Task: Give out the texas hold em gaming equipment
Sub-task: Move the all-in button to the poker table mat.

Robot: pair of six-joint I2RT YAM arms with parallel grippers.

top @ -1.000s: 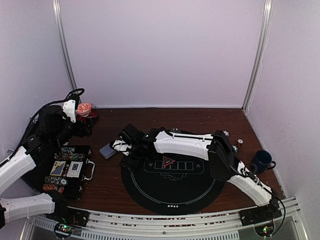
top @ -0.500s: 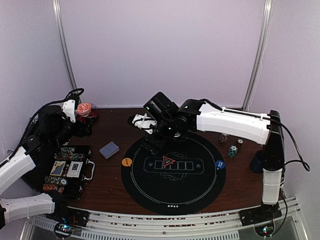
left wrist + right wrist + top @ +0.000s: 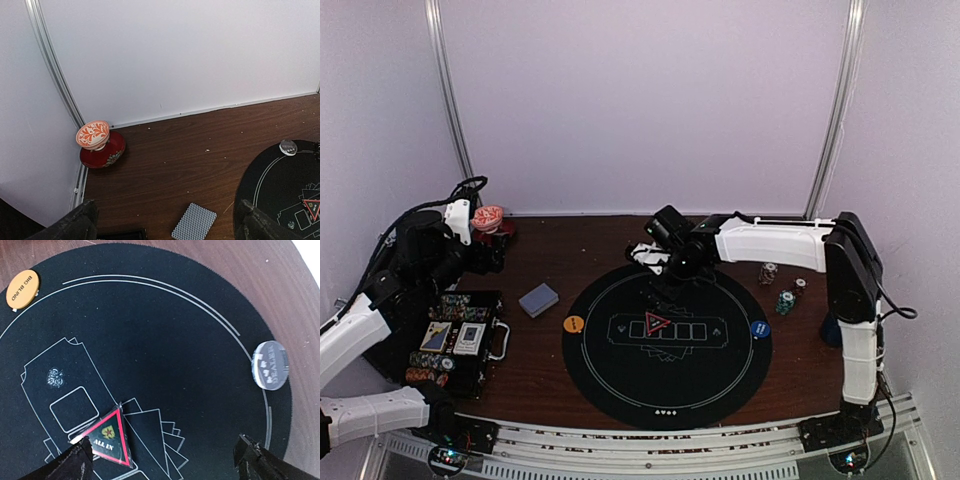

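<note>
The grey-blue-backed deck of cards lies flat on the wood left of the round black mat; it also shows in the left wrist view. On the mat lie the orange button, the blue button, the red triangle marker and a silver dealer button. Small chip stacks stand right of the mat. My right gripper hangs open and empty over the mat's far edge. My left gripper is open and empty, above the wood near the deck.
An open black case with chips and cards lies at the left. The red-and-white cup on its saucer stands in the back left corner. The dark blue mug is mostly hidden behind the right arm. Walls close in on three sides.
My right arm has swung from beside the deck at the left, up and rightward to the mat's far edge. The deck stays on the wood. The left arm has not moved.
</note>
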